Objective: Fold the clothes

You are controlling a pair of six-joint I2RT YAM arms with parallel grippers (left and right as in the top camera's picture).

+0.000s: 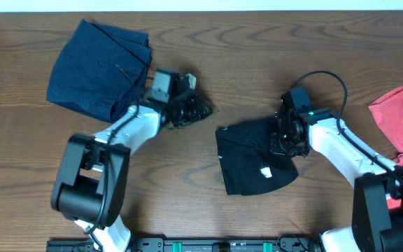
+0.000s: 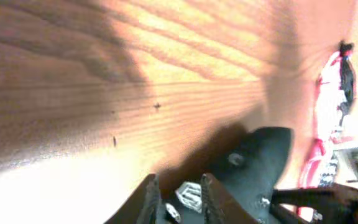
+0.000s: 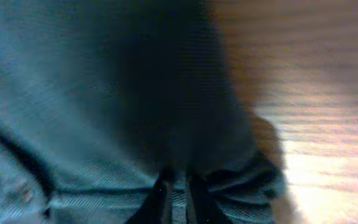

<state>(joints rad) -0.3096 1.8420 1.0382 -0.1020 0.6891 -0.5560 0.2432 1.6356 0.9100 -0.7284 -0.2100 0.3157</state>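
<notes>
Right gripper [image 3: 178,196] clenched on fold of black shirt [image 1: 247,164], rumpled mid-table [image 1: 292,49]; left gripper [image 1: 184,105] just beside black shirt's far-left corner, fingers close together, grip impossible to tell; red shirt [image 1: 401,115] at right edge.

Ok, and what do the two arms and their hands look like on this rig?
Both match: bulky black base joints, rounded white links, black hands. The left arm has a grey box at the wrist behind the left hand. The right arm shows a small green light and a black cable looping near the right hand. No lettering is readable.
</notes>
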